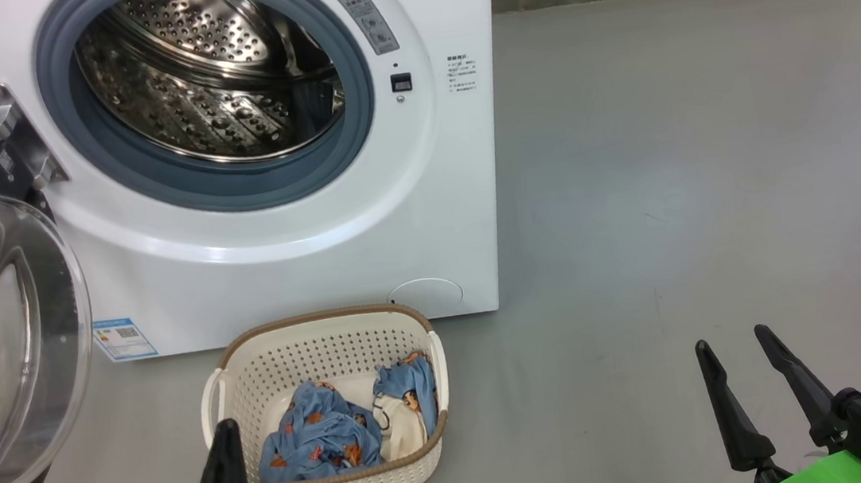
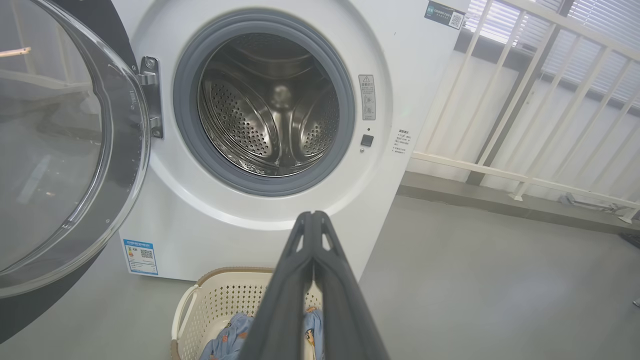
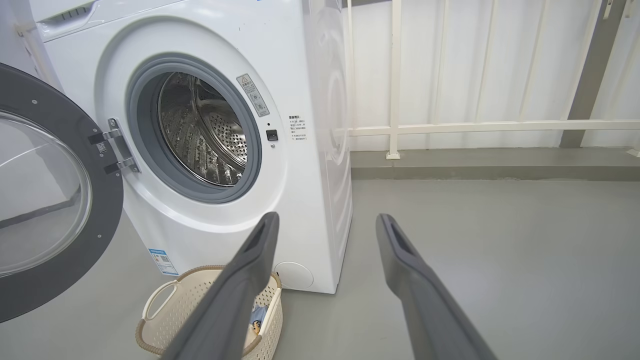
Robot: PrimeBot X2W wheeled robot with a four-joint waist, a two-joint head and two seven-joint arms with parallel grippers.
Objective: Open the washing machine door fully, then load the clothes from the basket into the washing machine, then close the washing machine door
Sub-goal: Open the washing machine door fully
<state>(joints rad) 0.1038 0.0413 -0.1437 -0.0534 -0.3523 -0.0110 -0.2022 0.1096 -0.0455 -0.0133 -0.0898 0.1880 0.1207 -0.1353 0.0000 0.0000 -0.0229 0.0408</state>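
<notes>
The white washing machine (image 1: 425, 194) stands with its steel drum (image 1: 213, 72) exposed. Its black washing machine door (image 1: 1, 342) with the glass bowl hangs swung out to the left. On the floor in front sits the cream basket (image 1: 313, 342) holding the blue printed clothes (image 1: 323, 437). My left gripper (image 1: 224, 427) is shut, empty, just left of the basket's near corner. In the left wrist view that gripper (image 2: 312, 216) points at the machine's front above the basket (image 2: 220, 300). My right gripper (image 1: 729, 338) is open and empty over bare floor, well right of the basket.
Grey floor (image 1: 671, 168) stretches to the right of the machine. A white railing (image 3: 450, 125) and a low kerb run behind it. A blue label sticker (image 1: 124, 338) marks the machine's lower left front.
</notes>
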